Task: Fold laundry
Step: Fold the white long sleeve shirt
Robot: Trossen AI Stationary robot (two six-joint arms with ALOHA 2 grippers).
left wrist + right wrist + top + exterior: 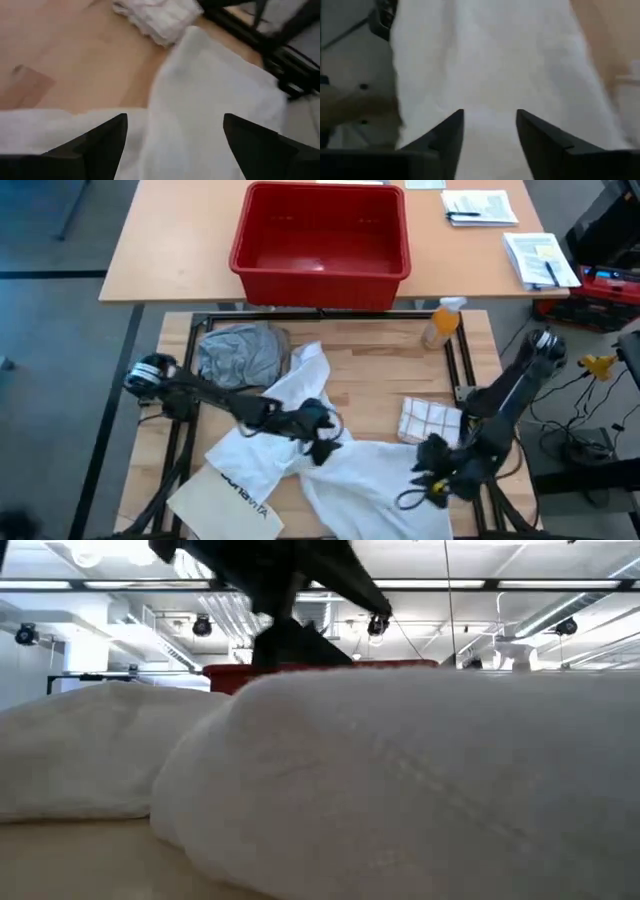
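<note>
A large white shirt [330, 465] lies crumpled across the near middle of the table and fills the low view [400, 770]. A grey T-shirt [238, 352] lies bunched at the far left. My left gripper [322, 432] is open over the shirt's middle, its fingers wide apart above white cloth [200, 100]. My right gripper [428, 482] is open at the shirt's near right edge, with white cloth [490, 65] showing beyond its fingers. Whether either gripper touches the shirt cannot be told.
A stiff white printed bag [225, 498] lies at the near left, partly under the shirt. A checked cloth [430, 420] lies right of centre. A spray bottle [443, 320] stands at the far right corner. A red bin [320, 240] sits on the table beyond.
</note>
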